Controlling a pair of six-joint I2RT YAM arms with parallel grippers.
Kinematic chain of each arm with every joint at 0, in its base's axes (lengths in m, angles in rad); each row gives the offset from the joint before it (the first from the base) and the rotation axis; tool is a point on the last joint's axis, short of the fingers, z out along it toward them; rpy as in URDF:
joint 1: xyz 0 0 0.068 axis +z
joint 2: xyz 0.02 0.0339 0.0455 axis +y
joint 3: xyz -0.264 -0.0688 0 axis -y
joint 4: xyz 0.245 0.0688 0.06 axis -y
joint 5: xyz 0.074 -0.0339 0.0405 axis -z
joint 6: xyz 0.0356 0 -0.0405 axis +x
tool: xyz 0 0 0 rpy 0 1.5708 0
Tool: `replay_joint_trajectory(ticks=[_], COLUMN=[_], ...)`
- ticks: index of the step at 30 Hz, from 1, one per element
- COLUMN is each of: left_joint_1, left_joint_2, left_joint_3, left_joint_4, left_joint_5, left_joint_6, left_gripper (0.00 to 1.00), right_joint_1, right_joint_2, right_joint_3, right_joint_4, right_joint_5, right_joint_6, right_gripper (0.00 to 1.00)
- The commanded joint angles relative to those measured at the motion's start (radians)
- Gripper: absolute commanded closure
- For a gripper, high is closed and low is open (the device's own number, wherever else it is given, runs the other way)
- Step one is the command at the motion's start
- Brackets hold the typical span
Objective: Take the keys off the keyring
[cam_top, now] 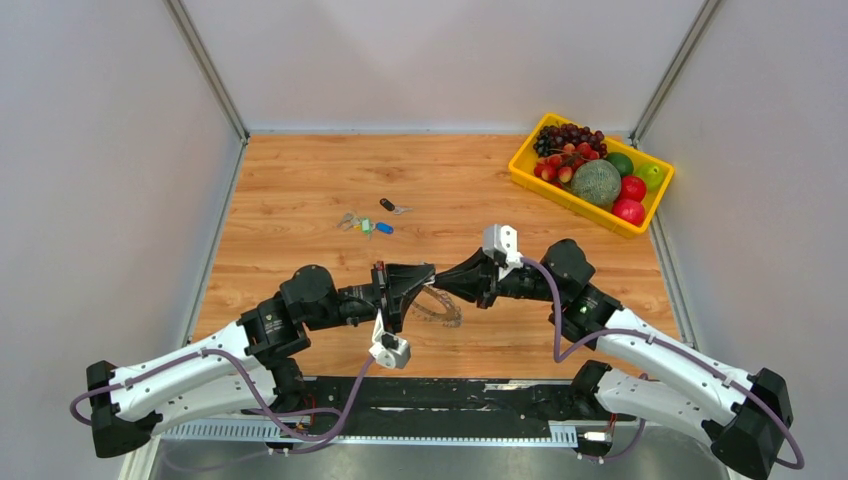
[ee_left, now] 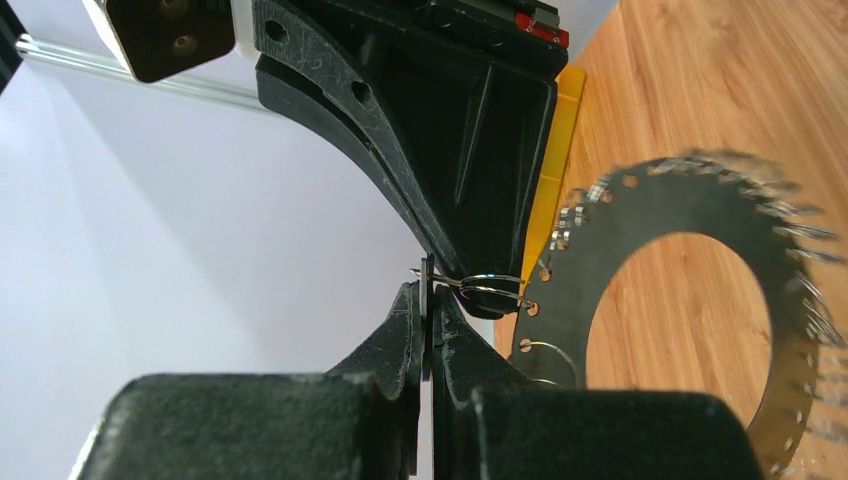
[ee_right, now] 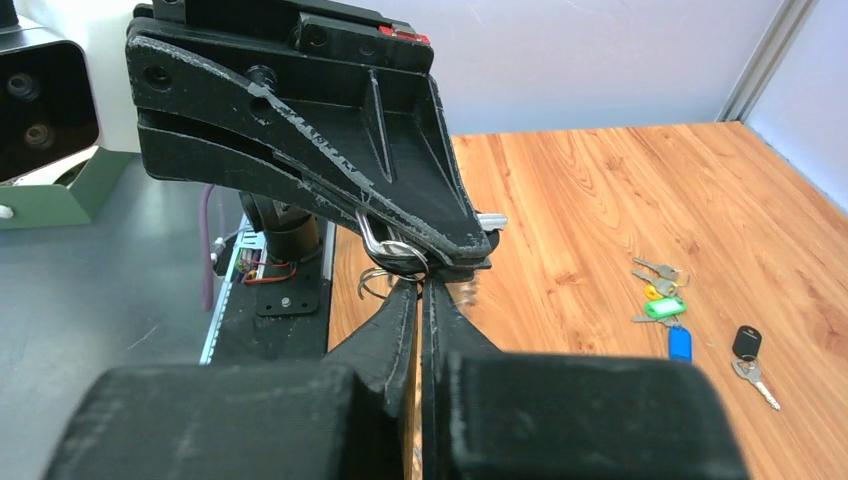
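The keyring [ee_left: 690,200], a big grey toothed ring, hangs above the table between my two grippers; it also shows as the keyring [cam_top: 445,312] under the tips in the top view. My left gripper [ee_left: 430,300] is shut on a thin flat key [ee_left: 429,272] seen edge-on, its silver tip [ee_right: 492,220] poking out. A small wire ring [ee_left: 495,285] links that key to a hole in the keyring. My right gripper [ee_right: 424,288] is shut, its tips at this small wire ring [ee_right: 398,252], nose to nose with the left gripper [ee_right: 478,248]. Loose keys [cam_top: 360,223] lie on the table.
Beyond the grippers lie keys with green and blue tags [ee_right: 665,305] and a black-headed key [ee_right: 748,350]. A yellow tray [cam_top: 525,168] of fruit stands at the back right. Grey walls close in the wooden table [cam_top: 300,200] on three sides.
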Motion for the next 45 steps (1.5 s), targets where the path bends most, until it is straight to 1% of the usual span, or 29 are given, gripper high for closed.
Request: replay_joint_trajectory(ticks=[1, 4, 6, 11, 13, 16, 17, 19, 20, 21, 22, 24, 27, 30, 31, 33, 35, 38, 40, 42, 45], left_joint_1=[-0.003, -0.002, -0.002, -0.002, -0.003, -0.004, -0.005, -0.008, -0.009, -0.012, -0.013, -0.019, -0.026, -0.028, -0.028, -0.028, -0.028, -0.028, -0.028, -0.028, -0.028], left_joint_2=[-0.027, -0.037, -0.036, -0.023, -0.019, -0.003, 0.001, 0.014, 0.022, 0.026, 0.036, 0.053, 0.078, 0.092, 0.085, 0.074, 0.066, 0.061, 0.057, 0.05, 0.042], left_joint_3=[0.037, 0.031, 0.029, 0.027, 0.028, 0.028, 0.027, 0.028, 0.027, 0.029, 0.03, 0.029, 0.028, 0.029, 0.029, 0.028, 0.026, 0.028, 0.031, 0.032, 0.033], left_joint_4=[0.09, 0.103, 0.102, 0.096, 0.093, 0.087, 0.086, 0.083, 0.083, 0.081, 0.079, 0.079, 0.072, 0.078, 0.089, 0.098, 0.098, 0.093, 0.091, 0.091, 0.09], left_joint_5=[0.008, -0.005, -0.005, -0.001, 0.004, 0.022, 0.037, 0.055, 0.06, 0.068, 0.072, 0.077, 0.076, 0.073, 0.07, 0.057, 0.048, 0.052, 0.056, 0.058, 0.055], left_joint_6=[-0.004, -0.004, -0.003, 0.004, 0.005, 0.001, -0.001, -0.008, -0.01, -0.016, -0.017, -0.019, -0.02, -0.041, -0.048, -0.055, -0.052, -0.046, -0.046, -0.045, -0.044], left_gripper=[1.0, 1.0, 1.0, 1.0, 1.0, 1.0, 1.0, 1.0, 1.0, 1.0, 1.0, 1.0, 1.0, 1.0, 1.0, 1.0, 1.0, 1.0, 1.0, 1.0, 1.0], right_joint_1=[0.004, 0.004, 0.002, -0.034, -0.074, -0.173, -0.212, -0.258, -0.261, -0.261, -0.261, -0.26, -0.26, -0.26, -0.259, -0.26, -0.26, -0.259, -0.26, -0.256, -0.238], right_joint_2=[-0.009, -0.028, -0.031, -0.01, 0.003, 0.038, 0.053, 0.08, 0.089, 0.097, 0.104, 0.109, 0.098, 0.054, 0.032, -0.016, -0.058, -0.098, -0.115, -0.127, -0.156], right_joint_3=[0.026, 0.014, 0.023, 0.054, 0.053, 0.024, -0.003, -0.083, -0.12, -0.138, -0.141, -0.127, -0.1, -0.055, -0.041, -0.039, -0.047, -0.048, -0.049, -0.055, -0.074], right_joint_4=[0.007, 0.006, 0.011, 0.002, -0.013, -0.009, 0.02, 0.175, 0.248, 0.281, 0.278, 0.238, 0.167, 0.047, 0.011, 0.015, 0.045, 0.027, 0.002, -0.011, -0.032], right_joint_5=[-0.009, 0.035, 0.07, 0.18, 0.241, 0.24, 0.208, 0.151, 0.149, 0.15, 0.149, 0.146, 0.151, 0.207, 0.227, 0.227, 0.178, 0.096, 0.057, 0.019, 0.012], right_joint_6=[0.033, 0.085, 0.152, 0.425, 0.581, 0.876, 0.979, 1.182, 1.259, 1.308, 1.338, 1.336, 1.29, 1.135, 1.061, 0.911, 0.771, 0.607, 0.533, 0.471, 0.376], right_gripper=[1.0, 1.0, 1.0, 1.0, 1.0, 1.0, 1.0, 1.0, 1.0, 1.0, 1.0, 1.0, 1.0, 0.99, 0.91, 0.8, 0.7, 0.57, 0.53, 0.52, 0.51])
